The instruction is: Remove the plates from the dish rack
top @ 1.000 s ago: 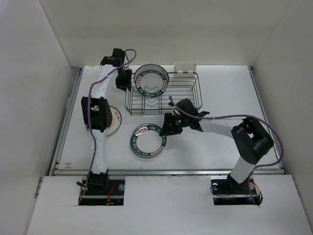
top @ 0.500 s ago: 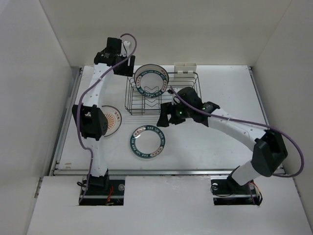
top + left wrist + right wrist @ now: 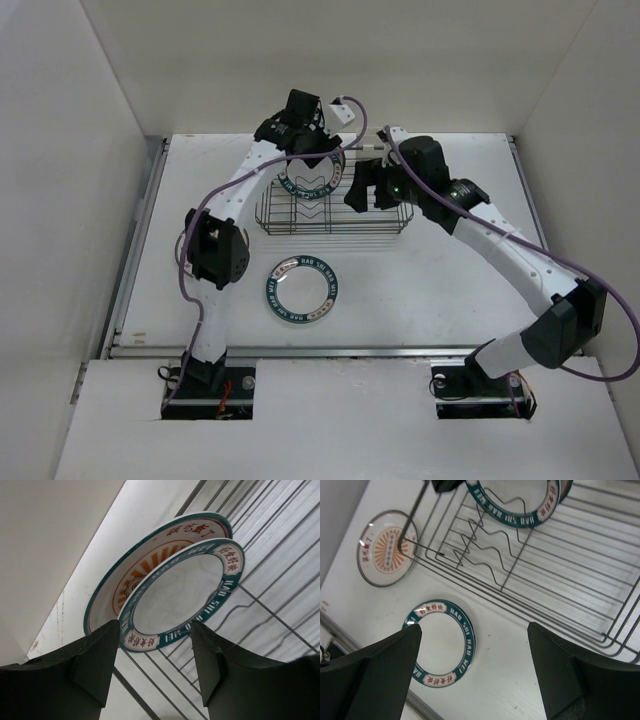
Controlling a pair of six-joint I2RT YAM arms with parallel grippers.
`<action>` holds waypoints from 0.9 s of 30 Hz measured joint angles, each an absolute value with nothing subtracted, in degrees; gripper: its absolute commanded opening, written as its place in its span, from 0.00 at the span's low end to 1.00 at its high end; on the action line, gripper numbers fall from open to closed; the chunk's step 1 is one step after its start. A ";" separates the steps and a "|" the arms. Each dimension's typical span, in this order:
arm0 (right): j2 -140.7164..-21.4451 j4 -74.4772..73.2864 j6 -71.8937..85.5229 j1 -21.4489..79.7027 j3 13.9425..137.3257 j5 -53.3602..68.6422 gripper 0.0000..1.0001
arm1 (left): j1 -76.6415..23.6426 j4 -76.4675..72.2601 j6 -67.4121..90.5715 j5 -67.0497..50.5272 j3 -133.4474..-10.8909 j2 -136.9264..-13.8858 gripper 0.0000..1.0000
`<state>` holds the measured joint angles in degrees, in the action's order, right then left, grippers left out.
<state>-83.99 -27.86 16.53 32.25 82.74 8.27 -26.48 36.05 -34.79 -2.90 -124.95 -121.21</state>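
Teal-rimmed plate (image 3: 177, 595) stands upright dead ahead of the open, empty left claw (image 3: 155, 630); right claw (image 3: 474, 630), likewise open and empty, sits farther.

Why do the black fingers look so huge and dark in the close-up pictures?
Left wrist view: the fingers of the left gripper sit by the lens, so they loom big, shadowy; the plates look sharp. Right wrist view: same with the right gripper; the dish rack wires are crisp. Top external view: even light, both look small.
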 measured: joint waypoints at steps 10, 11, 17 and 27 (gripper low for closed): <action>-80.18 -29.21 16.21 32.18 73.21 7.94 0.93 | -25.41 35.62 -39.00 1.28 -127.94 -127.76 0.55; -79.75 -29.21 16.21 32.18 72.84 7.97 0.93 | -25.45 34.96 -39.20 1.67 -127.96 -127.76 0.55; -78.67 -28.93 16.27 32.18 71.96 7.97 0.93 | -25.56 33.71 -40.29 2.83 -128.14 -128.84 0.35; -78.61 -28.91 16.58 32.18 71.20 8.16 0.93 | -24.93 36.77 -41.63 3.44 -131.74 -129.69 0.00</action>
<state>-78.61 -28.91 16.58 32.18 71.20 8.16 -24.93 36.77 -41.63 3.44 -131.74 -129.69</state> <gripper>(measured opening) 0.927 0.043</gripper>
